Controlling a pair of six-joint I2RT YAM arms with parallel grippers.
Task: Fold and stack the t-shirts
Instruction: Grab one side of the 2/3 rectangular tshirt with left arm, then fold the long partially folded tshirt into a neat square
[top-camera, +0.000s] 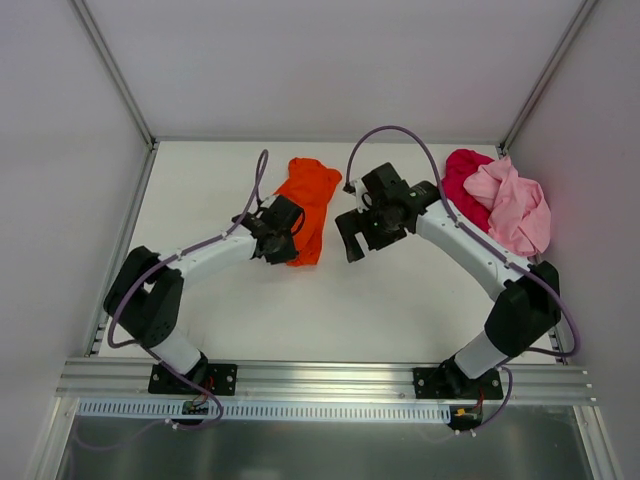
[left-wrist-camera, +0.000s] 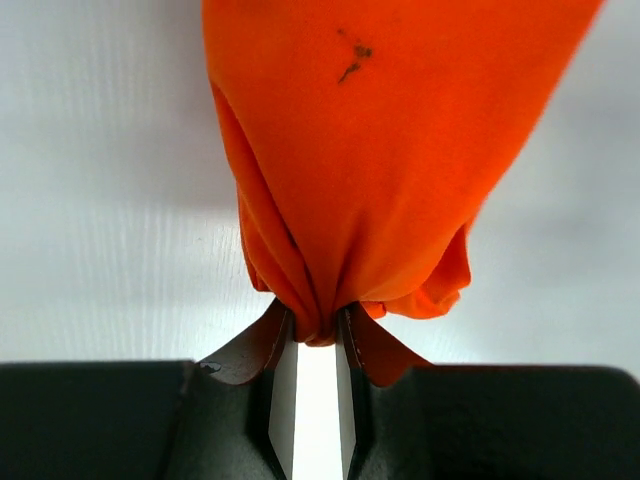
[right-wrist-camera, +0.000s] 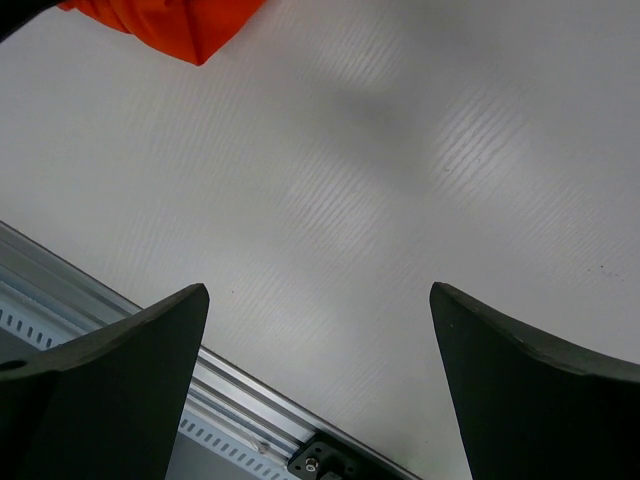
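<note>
Legible text, labels, brands, numbers: none that I can read in any view. Sole candidate: dark mark on the orange t-shirt, upper middle of the left wrist frame; a shapeless squiggle, not lettering.

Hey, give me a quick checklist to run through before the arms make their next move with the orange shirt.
1. Left gripper pinching the orange t-shirt: ok, cloth bunched between its jaws.
2. Right gripper open and holding nothing: ok, over bare table.
3. Orange t-shirt spread flat: not ok, crumpled.
4. Pink t-shirt and red t-shirt out of the way: ok, heaped at the table's far right.
5. Which part of the shirt is pinched: cannot tell.
</note>
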